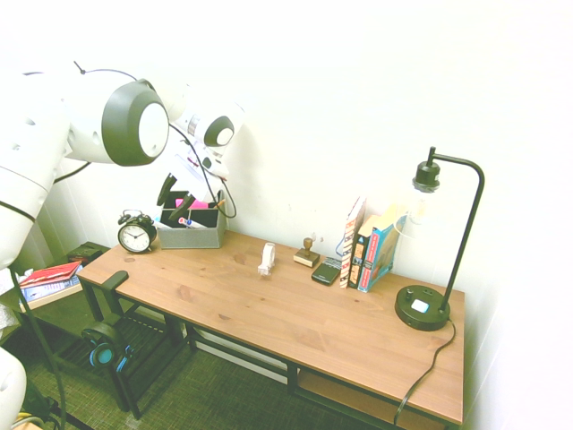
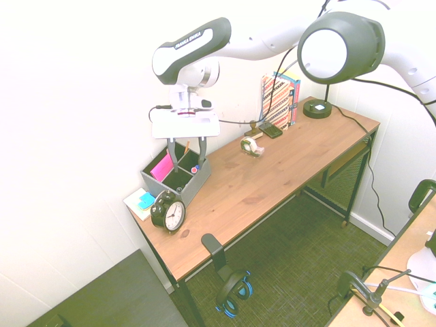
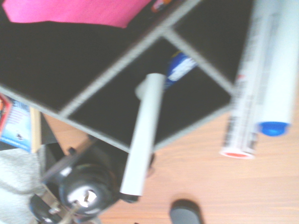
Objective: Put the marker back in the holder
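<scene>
At the desk's far left end, a round black alarm clock point(image 2: 167, 212) stands just beside the grey box-shaped holder point(image 2: 178, 178). Gripper point(image 2: 187, 161) hangs over its dark compartments, fingers spread. Slim white-barrelled marker point(image 3: 143, 132) shows blurred over one compartment; held or resting, unclear.

One holder point(image 2: 178, 178), one clock point(image 2: 167, 212), one lamp point(image 1: 435, 260) — three books point(image 1: 367, 246).
</scene>
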Controlling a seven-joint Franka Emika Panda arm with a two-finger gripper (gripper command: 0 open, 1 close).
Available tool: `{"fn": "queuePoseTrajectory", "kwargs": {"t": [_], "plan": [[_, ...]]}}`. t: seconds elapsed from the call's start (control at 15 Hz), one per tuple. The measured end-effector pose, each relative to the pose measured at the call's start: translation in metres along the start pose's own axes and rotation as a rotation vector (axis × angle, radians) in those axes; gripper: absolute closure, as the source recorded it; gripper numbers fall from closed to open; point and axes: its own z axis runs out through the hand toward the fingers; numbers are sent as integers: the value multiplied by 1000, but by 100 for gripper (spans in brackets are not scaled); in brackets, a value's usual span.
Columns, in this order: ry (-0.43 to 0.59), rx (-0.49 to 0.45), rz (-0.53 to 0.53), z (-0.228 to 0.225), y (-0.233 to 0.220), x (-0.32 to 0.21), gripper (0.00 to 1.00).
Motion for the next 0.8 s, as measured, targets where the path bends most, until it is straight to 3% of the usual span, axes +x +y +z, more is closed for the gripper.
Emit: {"fn": "queuePoseTrajectory", "kwargs": {"t": [0.33, 0.6, 0.8], "plan": [[266, -28, -139, -86, 84, -7, 0], [453, 57, -259, -140, 145, -29, 0], [533, 127, -336, -159, 195, -32, 0]]}}
